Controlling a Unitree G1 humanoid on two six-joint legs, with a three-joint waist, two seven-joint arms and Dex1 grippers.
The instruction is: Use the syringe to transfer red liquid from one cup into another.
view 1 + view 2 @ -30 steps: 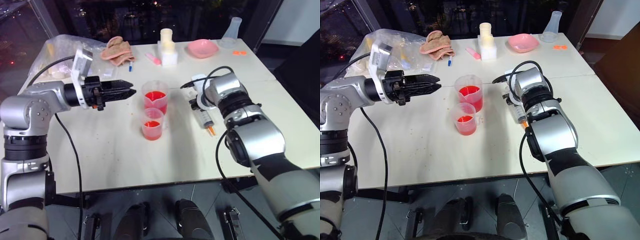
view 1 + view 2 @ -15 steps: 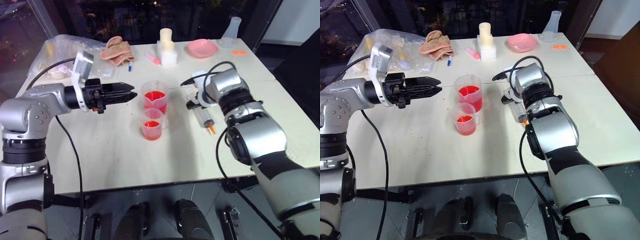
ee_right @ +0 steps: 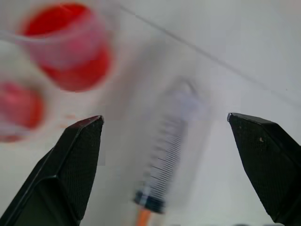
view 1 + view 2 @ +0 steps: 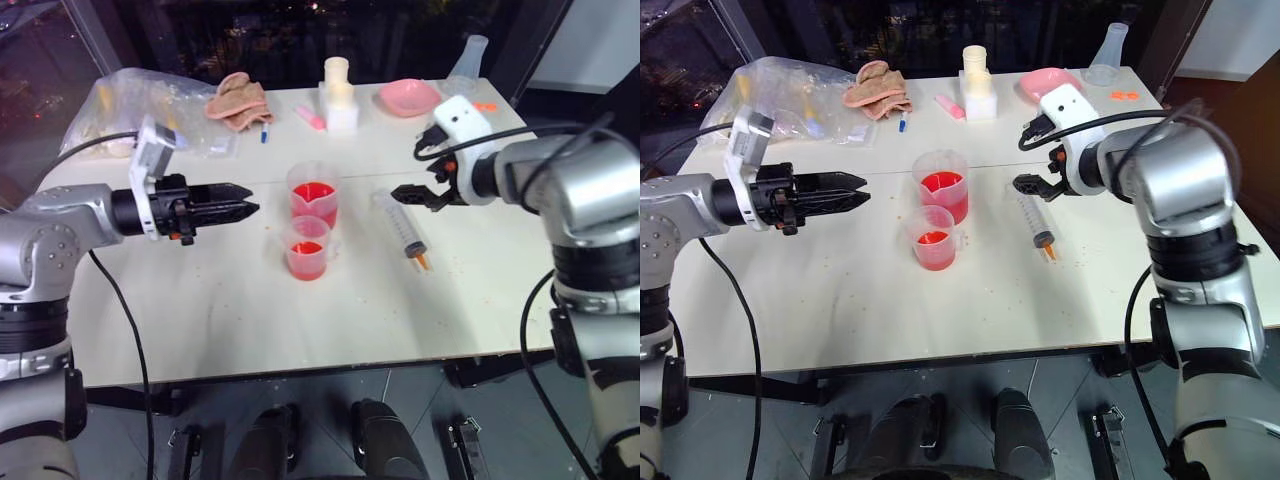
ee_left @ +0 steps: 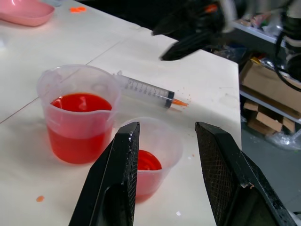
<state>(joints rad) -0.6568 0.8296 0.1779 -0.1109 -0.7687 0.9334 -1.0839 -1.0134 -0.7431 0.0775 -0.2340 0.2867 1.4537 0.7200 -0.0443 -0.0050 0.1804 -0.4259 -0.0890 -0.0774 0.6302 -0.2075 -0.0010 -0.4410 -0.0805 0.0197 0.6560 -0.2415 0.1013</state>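
Syringe (image 4: 402, 230) lying flat, clear barrel, orange tip, both grippers' fingers spread, empty

Clear plastic syringe (image 4: 402, 230), matt pale table (image 4: 250, 310), textured black pads (image 5: 220, 174)

Arm shells: silver-grey rounded housings with black joint bands.
Left gripper (image 4: 243, 202): two black fingers; textured inner pads (image 5: 220, 160).
Right gripper (image 4: 409, 194): black fingers.
Wrist cameras: white box modules.
Cables: black, looping along both arms.
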